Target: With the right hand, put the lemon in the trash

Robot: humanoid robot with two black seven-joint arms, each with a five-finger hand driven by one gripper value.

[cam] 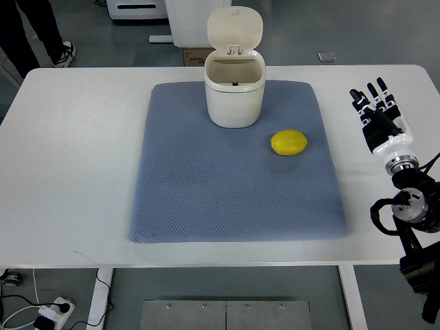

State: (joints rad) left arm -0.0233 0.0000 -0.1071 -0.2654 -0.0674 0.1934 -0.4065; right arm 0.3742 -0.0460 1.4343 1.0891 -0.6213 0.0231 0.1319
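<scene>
Resting on a blue-grey mat [234, 185], the lemon [289, 143] lies toward the mat's right side, just in front and to the right of the trash bin [234, 93], close to it but not touching. The bin is a small cream one standing upright near the mat's far edge, with its lid [235, 29] flipped up and back so the mouth is uncovered. The mat covers the middle of a white worktop [75, 172].

The right hand [381, 117] hovers over the bare worktop to the right of the mat, well apart from the lemon. Its black fingers [371, 93] are stretched out straight and slightly fanned, pointing away from the robot, and they hold nothing. The arm behind it runs down to the picture's lower right corner.

At the upper left corner, beyond the worktop, a person's dark trouser legs and a shoe [65, 53] show on the floor. A power strip [51, 311] lies on the floor at the lower left.
</scene>
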